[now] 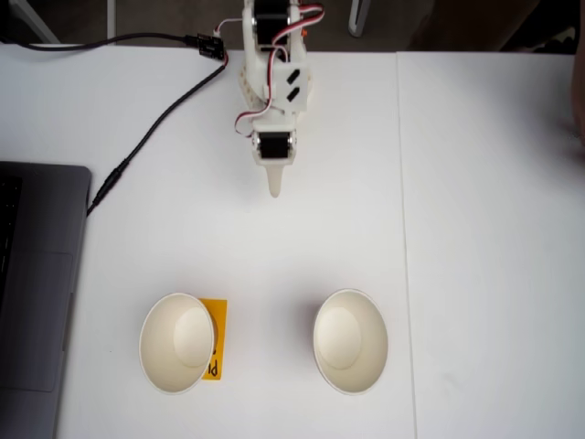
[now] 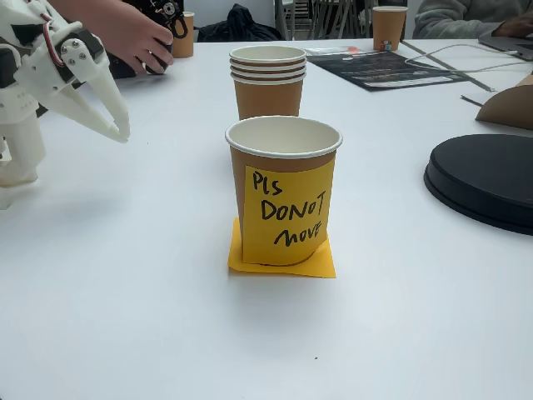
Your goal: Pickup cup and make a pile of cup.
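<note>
Your hand (image 2: 121, 129) is hanging closed – seemingly empty; you're risking nudging the labelled cup (image 2: 283, 190) while reaching for the pile of cup (image 2: 267, 82).

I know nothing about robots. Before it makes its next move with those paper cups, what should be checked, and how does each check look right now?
1. Robot hand is empty: ok, it holds nothing.
2. Robot hand is open and ready to grasp: not ok, the fingertips are together.
3. Labelled cup is upright: ok, it stands on a yellow sticky note.
4. Stack of cups is upright and apart from the labelled cup: ok.
5. The way from the robot hand to the cups is free: ok, only bare table lies between them.
6. The person's hand is out of reach: cannot tell, it looks close behind the arm.
</note>
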